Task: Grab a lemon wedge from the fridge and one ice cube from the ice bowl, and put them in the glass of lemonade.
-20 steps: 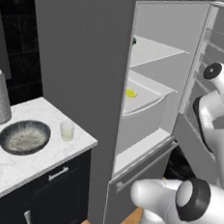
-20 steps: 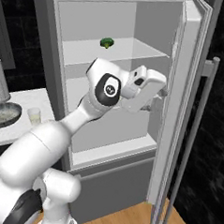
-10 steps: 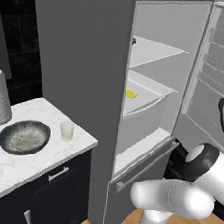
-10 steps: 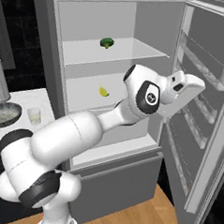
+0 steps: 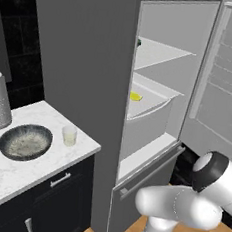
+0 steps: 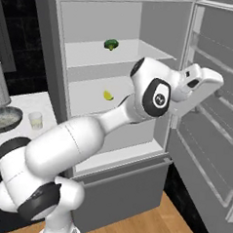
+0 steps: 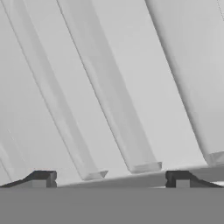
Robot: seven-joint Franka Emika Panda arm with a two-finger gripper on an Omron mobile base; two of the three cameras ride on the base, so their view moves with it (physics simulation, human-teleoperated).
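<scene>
The fridge (image 6: 124, 99) stands wide open, and the lemon wedge (image 6: 108, 95) lies on its middle shelf, under a broccoli floret (image 6: 111, 44). The gripper (image 7: 109, 178) is spread apart and empty, facing the door's shelves. The glass of lemonade (image 5: 69, 135) stands just beside the ice bowl (image 5: 25, 141) on the counter.

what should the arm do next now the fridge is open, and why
Probably swing the gripper away from the fridge door and back toward the lemon wedge on the middle shelf. The jaws are open and empty, the hand faces the door racks, and the wedge is untouched.
</scene>
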